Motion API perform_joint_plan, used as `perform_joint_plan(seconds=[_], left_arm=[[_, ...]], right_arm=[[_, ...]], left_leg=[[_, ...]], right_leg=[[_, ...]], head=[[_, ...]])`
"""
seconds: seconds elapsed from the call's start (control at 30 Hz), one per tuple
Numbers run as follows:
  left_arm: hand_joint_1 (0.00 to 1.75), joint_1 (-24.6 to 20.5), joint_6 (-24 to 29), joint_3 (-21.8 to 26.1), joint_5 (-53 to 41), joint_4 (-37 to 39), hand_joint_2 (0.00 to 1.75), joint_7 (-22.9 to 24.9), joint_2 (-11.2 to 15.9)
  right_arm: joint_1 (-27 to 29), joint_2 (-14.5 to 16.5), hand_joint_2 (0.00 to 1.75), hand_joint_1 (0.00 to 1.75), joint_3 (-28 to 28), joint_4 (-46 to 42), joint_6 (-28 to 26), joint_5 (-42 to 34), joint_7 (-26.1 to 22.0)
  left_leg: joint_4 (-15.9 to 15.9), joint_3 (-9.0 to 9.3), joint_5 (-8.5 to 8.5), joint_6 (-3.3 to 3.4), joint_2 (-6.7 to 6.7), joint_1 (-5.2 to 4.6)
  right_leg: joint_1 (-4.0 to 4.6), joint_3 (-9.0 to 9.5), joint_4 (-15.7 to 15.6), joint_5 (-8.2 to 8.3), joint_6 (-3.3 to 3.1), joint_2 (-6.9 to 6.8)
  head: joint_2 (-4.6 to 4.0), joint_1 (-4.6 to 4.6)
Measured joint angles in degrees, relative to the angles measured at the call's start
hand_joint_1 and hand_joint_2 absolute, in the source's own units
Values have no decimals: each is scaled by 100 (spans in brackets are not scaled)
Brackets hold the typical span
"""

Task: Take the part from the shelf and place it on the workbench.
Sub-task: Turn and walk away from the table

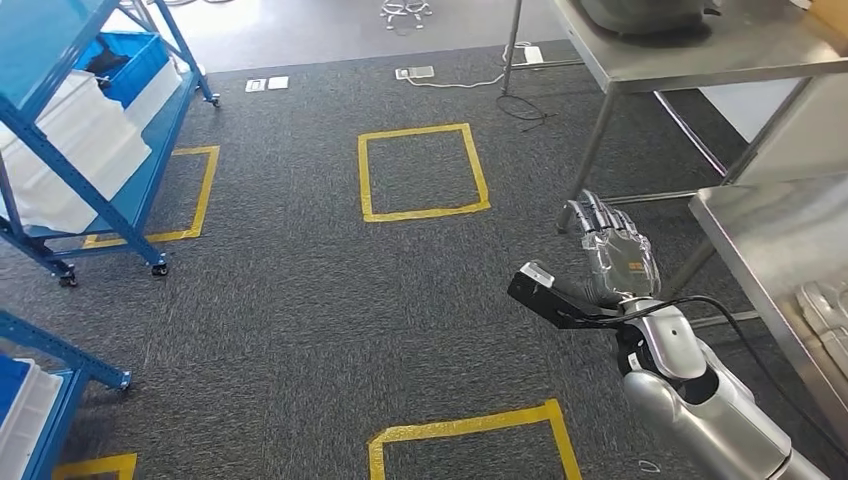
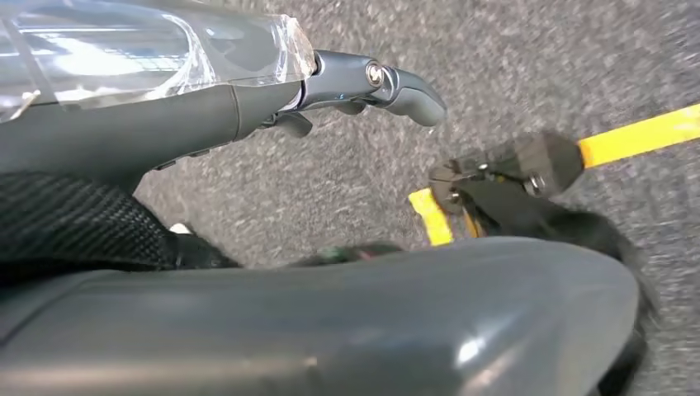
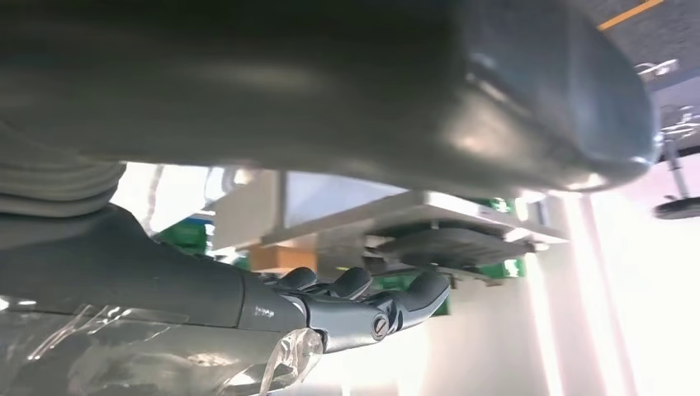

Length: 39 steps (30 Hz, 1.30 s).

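Observation:
My right hand (image 1: 618, 248) is raised in front of me with its fingers straight and apart, and nothing in it. It hovers over the carpet just left of the steel workbench (image 1: 775, 235) at the right edge. In the right wrist view the right hand (image 3: 330, 309) also holds nothing, its fingers loosely curved. My left hand (image 2: 248, 99) hangs above the carpet, fingers stretched out and holding nothing. The blue shelf (image 1: 150, 170) stands far left with a blue bin (image 1: 135, 65) and white bins (image 1: 75, 150). A dark item (image 1: 105, 62) lies in the blue bin.
A second steel table (image 1: 700, 55) stands at the back right, with cables (image 1: 520, 105) on the floor beside its leg. Yellow tape squares (image 1: 422, 172) mark the grey carpet. Another blue rack corner (image 1: 50, 360) sits at the lower left.

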Motion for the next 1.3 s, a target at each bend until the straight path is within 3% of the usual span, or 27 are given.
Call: perform_joint_plan(seconds=[0.07, 0.13, 0.17, 0.23, 0.27, 0.33, 0.37, 0.4, 0.43, 0.5, 0.57, 0.63, 0.7, 0.77, 0.83, 0.87, 0.9, 0.93, 1.0, 1.07, 1.13, 1.17, 1.23, 1.27, 1.3], left_arm=[[0, 24, 0, -2, -4, 0, 0, 4, -1], [0, 34, 1, -1, -3, 0, 0, 4, -1], [0, 35, 2, -1, -3, 0, 0, 4, -1], [0, 26, 3, -1, -3, 0, 0, 3, -7], [0, 18, 3, -2, -4, 0, 0, 4, -9], [0, 11, 3, -1, -3, 0, 0, 3, -14], [0, 12, 3, -1, -3, 0, 0, 3, -15], [0, 12, 3, -1, -2, 0, 0, 3, -15], [0, 9, 3, -1, -2, 0, 0, 2, -15], [0, -5, 3, -1, -1, 0, 0, 2, -13], [0, -9, 4, -1, 5, 0, 0, 1, -12], [0, 3, 10, 0, 11, 0, 0, 0, -11], [0, 10, 15, 2, 11, 0, 0, -1, -9], [0, 1, 15, 2, 10, 0, 0, -4, -9], [0, -5, 16, 2, 16, 0, 0, -17, -9], [0, -5, 17, 2, 20, 0, 0, -26, -8], [0, -2, 17, 2, 26, 0, 0, -33, -7], [0, 2, 17, 2, 32, 0, 0, -36, -6], [0, 23, 9, 1, 44, 0, 0, -37, -4], [0, 55, -3, 0, 74, 1, 0, -36, -2], [0, 81, -15, 5, 120, 3, 0, -32, 3], [0, 87, -25, 8, 137, 4, 0, -20, 6], [0, 77, -47, 10, 156, 4, 0, 26, 12], [0, 66, -56, 10, 159, 4, 0, 53, 14], [0, 57, -61, 9, 162, 4, 0, 71, 16]], right_arm=[[0, 0, 0, 0, -4, 0, -1, 0, 1], [0, 0, 0, 0, -12, -3, -1, 0, 1], [-2, 0, 0, 0, -18, -5, -2, 1, 0], [4, -9, 0, 0, -34, -12, -4, 3, 0], [14, -14, 0, 0, -36, -14, -5, 4, 0], [47, -21, 0, 0, -37, -15, -5, 3, 1], [60, -21, 0, 0, -38, -15, -5, 3, 2], [68, -21, 0, 0, -39, -15, -5, 3, 2], [71, -21, 0, 0, -41, -15, -5, 3, 2], [72, -21, 0, 0, -44, -16, -4, 5, 2], [84, -21, 0, 0, -44, -19, -3, 9, 7], [88, -20, 0, 0, -44, -26, -2, 14, 11], [78, -21, 0, 0, -46, -41, -3, 26, 15], [80, -21, 0, 0, -48, -51, -1, 44, 26], [89, -21, 0, 0, -48, -57, 15, 71, 48], [94, -21, 0, 0, -47, -70, 31, 90, 63], [96, -20, 0, 0, -46, -92, 52, 111, 78], [97, -20, 0, 0, -46, -124, 79, 137, 97], [98, -17, 0, 0, -45, -192, 128, 181, 139], [99, -7, 0, 0, -38, -237, 185, 228, 166], [93, 39, 0, 0, -20, -274, 253, 292, 173], [76, 74, 0, 0, -8, -291, 285, 325, 176], [20, 151, 0, 0, 21, -316, 332, 388, 179], [-4, 182, 0, 0, 37, -319, 346, 405, 181], [-17, 210, 0, 0, 58, -319, 355, 414, 182]], left_leg=[[-255, 129, 42, 69, 105, -51], [-295, 141, 71, 119, -61, -41], [-334, 160, 96, 151, -138, -24], [-398, 199, 141, 213, -270, 24], [-404, 198, 147, 230, -342, 28], [-400, 191, 149, 238, -503, 35], [-395, 191, 149, 235, -589, 41], [-387, 193, 146, 226, -676, 52], [-373, 196, 140, 206, -762, 69], [-311, 170, 117, 129, -926, 89], [-279, 113, 123, 33, -1066, 101], [-299, 67, 156, -44, -1163, 135], [-108, -43, 52, -88, -923, 127], [590, -369, -282, -102, -542, 99], [1369, -739, -573, -93, -425, 96], [1515, -806, -594, -75, -416, 87], [1422, -750, -516, -46, -409, 70], [1083, -567, -357, 2, -365, 39], [210, -95, -63, 125, -105, -63], [-228, 120, 21, 199, 62, -147], [-285, 125, 34, 226, -59, -153], [-328, 150, 61, 239, -136, -134], [-413, 215, 120, 276, -272, -74], [-428, 224, 133, 284, -340, -58], [-428, 223, 137, 294, -410, -45]], right_leg=[[20, 37, -8, -37, 56, -117], [14, 82, -27, -71, 116, -191], [4, 85, 16, -123, 143, -100], [-22, -84, 432, -388, 180, 248], [-27, -269, 809, -572, 192, 401], [-47, -639, 1492, -808, 229, 500], [-66, -713, 1581, -767, 250, 509], [-90, -671, 1427, -610, 274, 521], [-123, -534, 1084, -380, 303, 566], [-192, -219, 350, -47, 352, 811], [-194, -101, 72, 8, 318, 943], [-157, -102, 65, 20, 220, 805], [-142, -92, 55, 36, 130, 655], [-109, -83, 51, 33, 66, 509], [-64, -78, 51, 20, 35, 354], [-46, -72, 51, 11, 23, 279], [-31, -63, 51, 2, 14, 208], [-18, -48, 51, -10, 8, 136], [9, -12, 50, -44, 16, 4], [26, 10, 45, -76, 48, -110], [32, 29, 20, -98, 91, -222], [26, 41, 32, -125, 113, -177], [14, -63, 322, -325, 143, 125], [1, -211, 654, -496, 150, 318], [-5, -413, 1057, -677, 159, 429]], head=[[0, 1], [0, 2], [0, 3], [0, 4], [0, 4], [0, 5], [0, 6], [0, 6], [0, 6], [0, 7], [0, 5], [0, 3], [0, -15], [0, -40], [0, -57], [0, -61], [0, -66], [0, -67], [0, -67], [0, -67], [0, -67], [0, -64], [0, -63], [0, -63], [0, -63]])
